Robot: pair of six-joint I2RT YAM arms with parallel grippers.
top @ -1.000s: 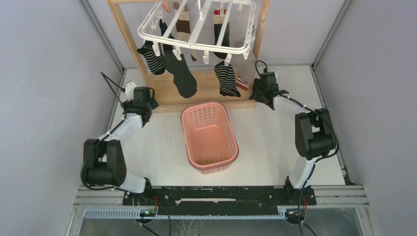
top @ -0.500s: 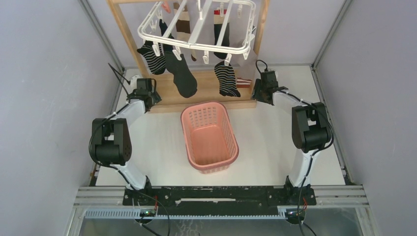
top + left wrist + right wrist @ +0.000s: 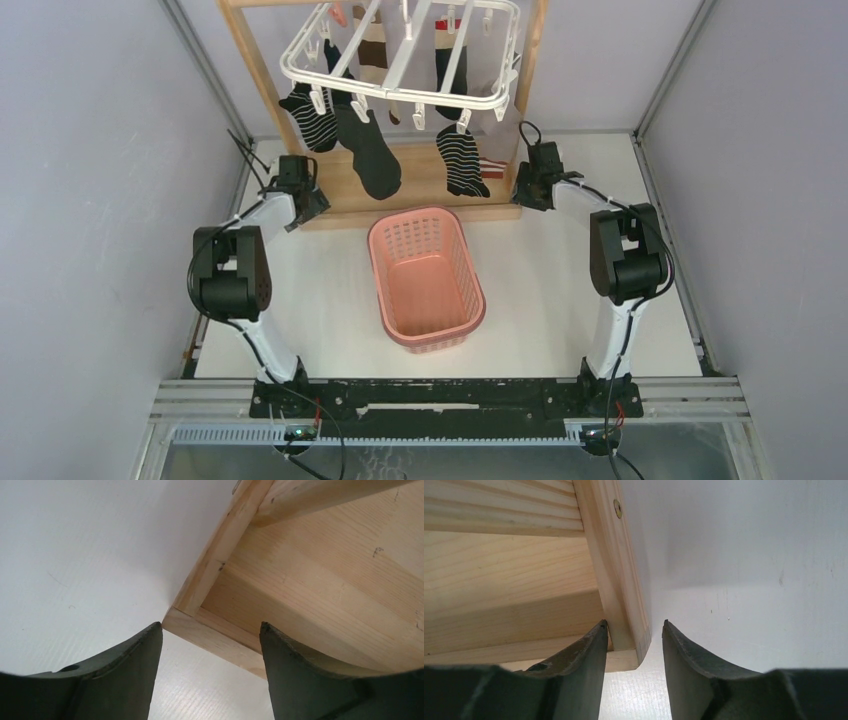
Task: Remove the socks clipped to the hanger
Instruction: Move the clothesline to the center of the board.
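1. Two pairs of jaws sit low by the foot of the wooden rack (image 3: pixel 430 185), close to the table (image 3: pixel 540 290). The left jaws are spread wide and empty at its left corner. The right jaws are parted more narrowly and aimed at its right end.
2. All the socks (image 3: pixel 370 155) hang above them, clipped to the white hanger (image 3: pixel 400 91), with their long axes pointing down.
3. From the left jaws, the nearest striped sock (image 3: pixel 312 120) lies up and inward. From the right jaws, the other striped sock (image 3: pixel 462 160) also lies up and inward, and it looks the closer reach.
4. I'd judge both arms must rise first. The pink basket (image 3: pixel 425 212) sits between them.
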